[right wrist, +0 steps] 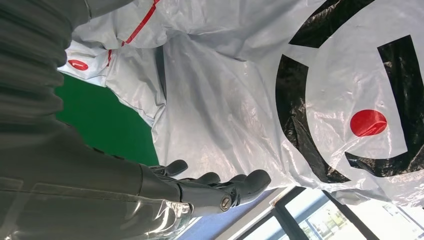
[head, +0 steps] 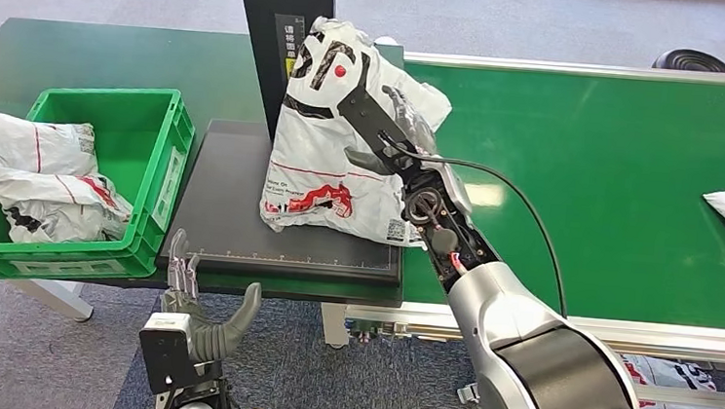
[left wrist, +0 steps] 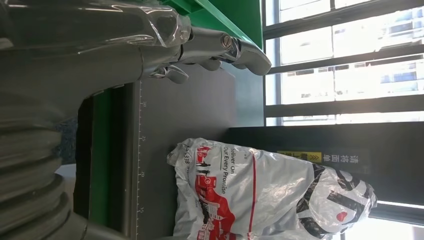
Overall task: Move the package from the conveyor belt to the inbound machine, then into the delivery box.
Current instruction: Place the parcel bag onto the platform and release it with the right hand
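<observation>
Green tabletop (head: 77,55) carried the black inbound machine (head: 240,214), where the white package (head: 328,153) stood upright against its dark post (head: 275,22). Right hand (head: 385,118) pressed on the package, fingers spread. Left hand (head: 198,314) hung below, fingers apart, holding nothing. Bagged parcels partly filled the green delivery box (head: 162,150).

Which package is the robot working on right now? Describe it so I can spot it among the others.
Find the black platform between the green crate and the conveyor belt. The package stands upright on it, leaning against the black post, with the right hand against it. Unlike the crumpled bags in the crate, it shows a bold black logo with a red dot.
</observation>
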